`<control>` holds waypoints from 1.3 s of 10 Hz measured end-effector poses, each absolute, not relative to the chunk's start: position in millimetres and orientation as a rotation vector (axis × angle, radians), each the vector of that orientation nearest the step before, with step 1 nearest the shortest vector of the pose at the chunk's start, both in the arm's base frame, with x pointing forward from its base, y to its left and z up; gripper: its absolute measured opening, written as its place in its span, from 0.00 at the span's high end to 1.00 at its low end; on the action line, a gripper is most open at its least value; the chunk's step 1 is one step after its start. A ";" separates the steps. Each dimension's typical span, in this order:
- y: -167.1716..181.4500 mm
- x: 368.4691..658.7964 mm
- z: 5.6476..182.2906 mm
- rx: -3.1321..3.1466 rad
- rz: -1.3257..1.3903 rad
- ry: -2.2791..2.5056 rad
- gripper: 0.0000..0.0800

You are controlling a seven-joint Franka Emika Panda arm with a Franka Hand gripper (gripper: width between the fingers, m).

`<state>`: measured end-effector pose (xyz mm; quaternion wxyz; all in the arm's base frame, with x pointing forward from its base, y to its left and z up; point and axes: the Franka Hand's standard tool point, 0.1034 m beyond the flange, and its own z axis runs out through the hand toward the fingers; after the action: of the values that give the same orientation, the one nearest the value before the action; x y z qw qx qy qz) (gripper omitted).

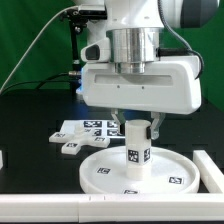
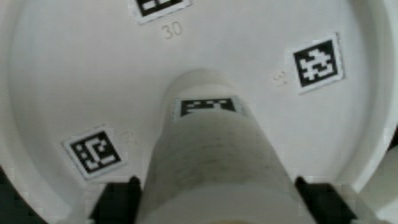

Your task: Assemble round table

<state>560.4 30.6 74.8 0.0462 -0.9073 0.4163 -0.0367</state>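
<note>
You've got a white disc (image 1: 105,172) w/ blk-&-wht square tags (image 2: 317,62), a white leg (image 1: 138,135) w/ same tag pattern, and a white marker board (image 1: 80,135), also blk-&-wht squares, on a blk table (image 1: 25,125).

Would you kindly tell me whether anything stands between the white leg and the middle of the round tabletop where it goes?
Nothing visible does. The end effector grips the leg, which stands upright at the middle of the tabletop. The surface around it carries only its flat tags. The joint under the leg cannot be seen.
</note>
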 end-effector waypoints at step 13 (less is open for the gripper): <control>39.2 563.8 74.1 -1.311 0.068 2.638 0.49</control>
<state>563.8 39.2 74.1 0.0974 -0.4427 0.8911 0.0228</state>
